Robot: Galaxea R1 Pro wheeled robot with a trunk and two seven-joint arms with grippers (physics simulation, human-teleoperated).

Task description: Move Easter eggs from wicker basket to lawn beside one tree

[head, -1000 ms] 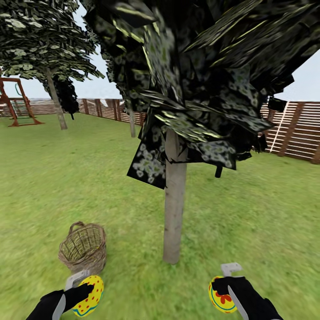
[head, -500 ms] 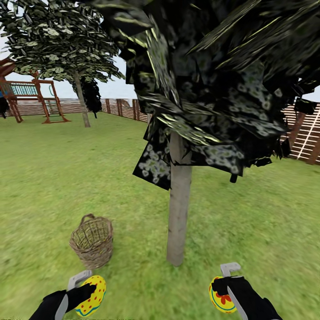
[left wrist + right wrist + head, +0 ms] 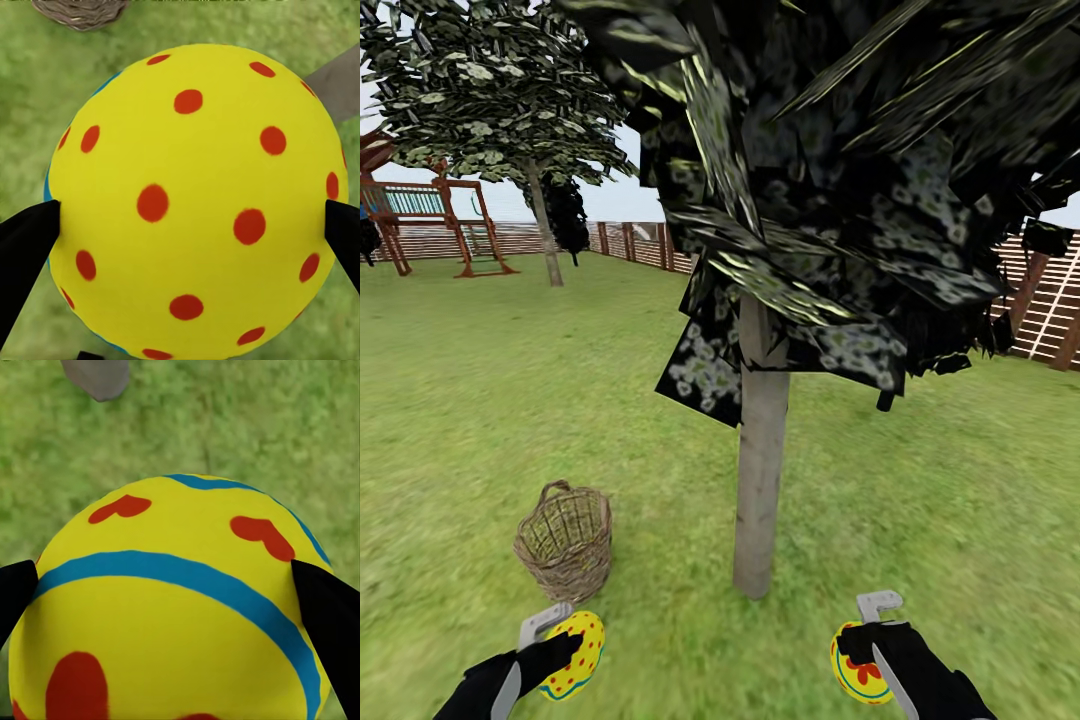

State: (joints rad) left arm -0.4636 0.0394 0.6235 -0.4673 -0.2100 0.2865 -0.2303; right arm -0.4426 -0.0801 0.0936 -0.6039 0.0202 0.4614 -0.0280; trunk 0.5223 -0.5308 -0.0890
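Observation:
In the head view my left gripper (image 3: 560, 648) is shut on a yellow Easter egg (image 3: 582, 652) with red dots, low over the lawn (image 3: 480, 400) just in front of the wicker basket (image 3: 565, 540). The left wrist view has that egg (image 3: 195, 202) between black fingertips (image 3: 22, 247), with the basket rim (image 3: 79, 10) beyond. My right gripper (image 3: 870, 645) is shut on a second egg (image 3: 855, 668), yellow with blue bands and red hearts (image 3: 172, 607), near the foot of the tree (image 3: 760, 460). The basket's bottom is hidden by its wall.
The near tree's dark canopy (image 3: 830, 170) hangs low over the trunk. A second tree (image 3: 542, 235) and a red play frame (image 3: 430, 225) stand far left. A slatted wooden fence (image 3: 1050, 310) runs along the back and right. Grass stretches wide around the trunk.
The camera has swung left, so the tree and the basket sit further right in the picture. Both grippers still hold their eggs; the left one has shifted slightly right.

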